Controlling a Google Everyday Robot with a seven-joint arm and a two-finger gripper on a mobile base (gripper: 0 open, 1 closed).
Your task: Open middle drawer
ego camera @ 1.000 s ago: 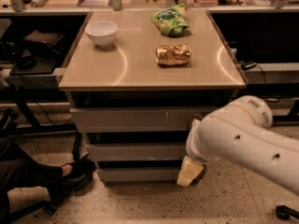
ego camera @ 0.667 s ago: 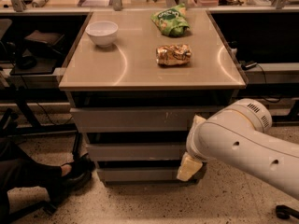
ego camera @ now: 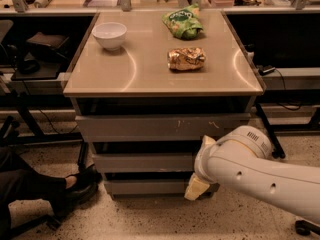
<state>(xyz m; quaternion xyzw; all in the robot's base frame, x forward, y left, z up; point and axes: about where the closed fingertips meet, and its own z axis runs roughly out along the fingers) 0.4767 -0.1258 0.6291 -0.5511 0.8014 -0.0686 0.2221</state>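
Observation:
The middle drawer (ego camera: 142,162) is a plain grey front, between the larger scratched top front (ego camera: 160,127) and the slim bottom front (ego camera: 145,186). It looks pushed in, level with the others. My white arm (ego camera: 250,169) reaches in from the lower right. My gripper (ego camera: 197,186) shows as pale yellowish parts against the right end of the drawer fronts, at the height of the middle and bottom drawers. The wrist hides most of it.
On the cabinet top (ego camera: 150,79) stand a white bowl (ego camera: 110,35), a green chip bag (ego camera: 183,23) and a gold snack bag (ego camera: 186,58). A person's dark shoe (ego camera: 75,186) rests on the floor at the lower left. Dark shelves and cables flank the cabinet.
My arm has moved a little to the left, bringing the gripper closer against the right end of the drawer fronts. The drawers have not moved.

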